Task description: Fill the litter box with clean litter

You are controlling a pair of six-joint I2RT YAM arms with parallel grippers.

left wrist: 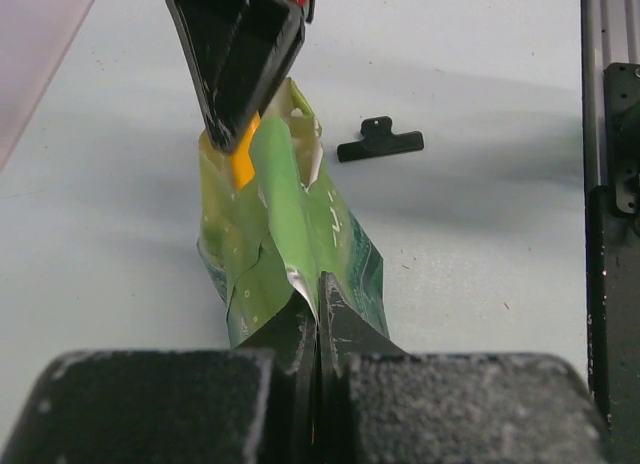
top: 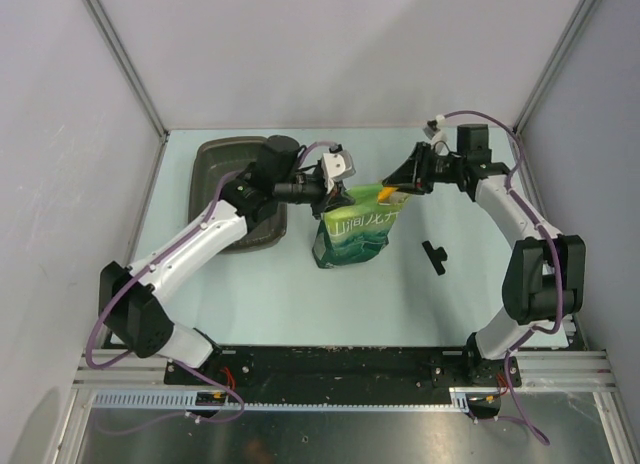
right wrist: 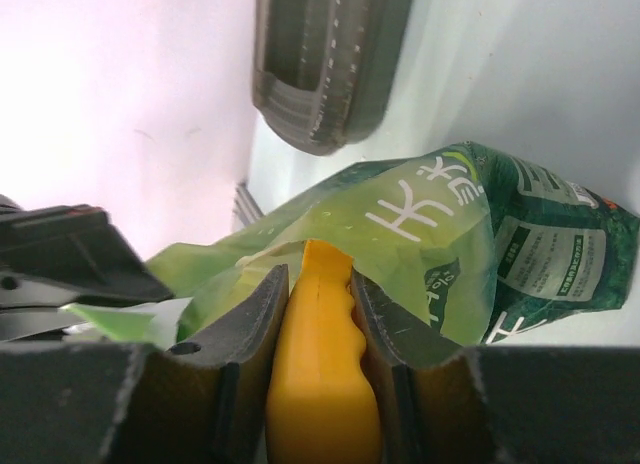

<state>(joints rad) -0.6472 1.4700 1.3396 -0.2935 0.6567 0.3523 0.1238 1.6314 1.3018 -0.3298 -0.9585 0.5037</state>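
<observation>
Much of the litter box (top: 214, 174) is covered in the top view by the left arm, which crosses its right half; only the far rim, the left side and the near right corner are shown. In the right wrist view it is cut off by the upper edge of the frame. The inside of the green pouch (top: 354, 227) is hidden by its crumpled, folded walls, and its contents cannot be made out. Only the handle of the orange scoop (right wrist: 322, 384) is seen; the rest is buried in the mouth of the pouch.

One litter box, one pouch, one scoop, one black clip (top: 433, 254) and two claws are counted.

The left claw (left wrist: 318, 306) is closed tight on an upper edge of the pouch, the foil being pinched between its fingers. The right claw (right wrist: 318, 284) is clamped on the scoop handle, which is held between both fingers at the pouch's opening. The pouch is thus held by the left claw alone, with its base on the counter (top: 300, 294).

The litter box is set on the counter to the left of the left claw, behind that claw's own wrist, and apart from the pouch. The clip is laid flat on the counter on the near side of the right claw, well apart from the pouch. The path from the pouch to the box is crossed by the left arm
</observation>
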